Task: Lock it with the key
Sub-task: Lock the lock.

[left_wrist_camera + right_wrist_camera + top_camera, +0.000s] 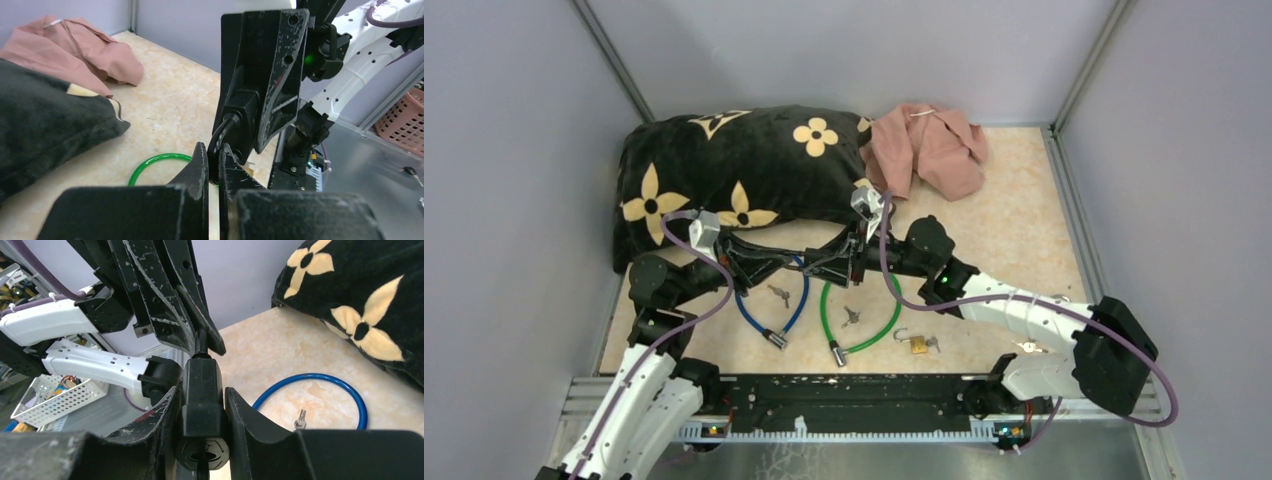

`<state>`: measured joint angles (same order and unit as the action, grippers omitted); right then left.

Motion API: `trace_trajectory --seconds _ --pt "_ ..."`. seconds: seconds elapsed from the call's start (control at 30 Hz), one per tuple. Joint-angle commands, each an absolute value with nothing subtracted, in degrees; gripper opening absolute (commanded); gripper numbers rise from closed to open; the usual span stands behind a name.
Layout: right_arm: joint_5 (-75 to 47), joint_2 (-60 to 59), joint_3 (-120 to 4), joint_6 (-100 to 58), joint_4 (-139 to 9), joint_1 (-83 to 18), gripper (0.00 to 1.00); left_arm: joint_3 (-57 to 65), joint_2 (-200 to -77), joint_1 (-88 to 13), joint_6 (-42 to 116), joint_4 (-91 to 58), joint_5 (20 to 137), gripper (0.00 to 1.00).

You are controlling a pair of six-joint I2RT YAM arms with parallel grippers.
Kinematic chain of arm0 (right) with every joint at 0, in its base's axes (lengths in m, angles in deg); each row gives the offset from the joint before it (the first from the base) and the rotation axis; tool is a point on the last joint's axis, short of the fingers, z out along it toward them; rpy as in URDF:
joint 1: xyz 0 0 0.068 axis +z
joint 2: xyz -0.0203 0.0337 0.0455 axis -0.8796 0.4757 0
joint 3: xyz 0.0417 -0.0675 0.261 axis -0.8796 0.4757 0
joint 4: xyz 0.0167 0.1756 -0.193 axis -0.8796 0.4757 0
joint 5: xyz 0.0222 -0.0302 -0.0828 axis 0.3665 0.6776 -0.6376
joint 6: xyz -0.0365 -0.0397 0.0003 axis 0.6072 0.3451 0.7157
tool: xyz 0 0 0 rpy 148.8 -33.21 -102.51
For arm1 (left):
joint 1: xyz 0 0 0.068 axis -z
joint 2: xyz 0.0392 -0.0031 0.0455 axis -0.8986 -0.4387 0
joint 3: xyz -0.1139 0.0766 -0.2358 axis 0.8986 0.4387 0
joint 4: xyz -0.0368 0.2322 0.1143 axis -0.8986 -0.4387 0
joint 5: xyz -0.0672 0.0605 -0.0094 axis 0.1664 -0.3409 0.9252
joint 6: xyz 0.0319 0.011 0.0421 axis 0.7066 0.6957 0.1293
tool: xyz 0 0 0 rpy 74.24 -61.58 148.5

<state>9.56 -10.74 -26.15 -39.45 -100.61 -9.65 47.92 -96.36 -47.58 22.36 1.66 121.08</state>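
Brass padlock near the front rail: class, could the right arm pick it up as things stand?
Probably not yet: the padlock lies uncovered on the table, but the right fingers are clamped on the black lock body, so they are occupied.

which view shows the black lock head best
Right wrist: lock head fills the centre, clamped in the right gripper, round end toward the camera. Left wrist shows only its side; in the top view it is tiny and mostly hidden.
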Motion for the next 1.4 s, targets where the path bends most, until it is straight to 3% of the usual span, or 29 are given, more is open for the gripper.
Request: trace_trajectory --seconds 0.0,0.17,0.43,0.83,0.97,1.37 --pt "12.30 -5.69 -27.58 -42.95 -107.94 -5.15 0.00 45.92 -97.60 -44.88 22.46 9.60 126.69 0.00" --pt "7.43 -8.80 -29.06 -43.04 -111.34 -5.96 0.00 52.21 -95.49 -39.93 16.99 3.57 127.10 0.00" --pt "-3.54 -14.70 -27.22 -44.42 -115.90 -7.88 0.00 59.05 -96.12 -37.75 11.74 8.72 130.17 0.00" --pt "2.80 -7.92 -29.19 -44.37 -108.56 -8.06 0.00 52.09 -96.97 -38.92 11.90 17.18 128.67 0.00" --pt "1.29 -6.58 -29.72 -45.52 -111.73 -8.05 0.00 56.03 -97.35 -36.03 10.05 12.38 128.60 0.00" --pt "0.93 -0.93 -33.28 -44.82 -111.69 -8.15 0.00 57.62 -96.70 -34.94 7.12 23.20 126.05 0.00"
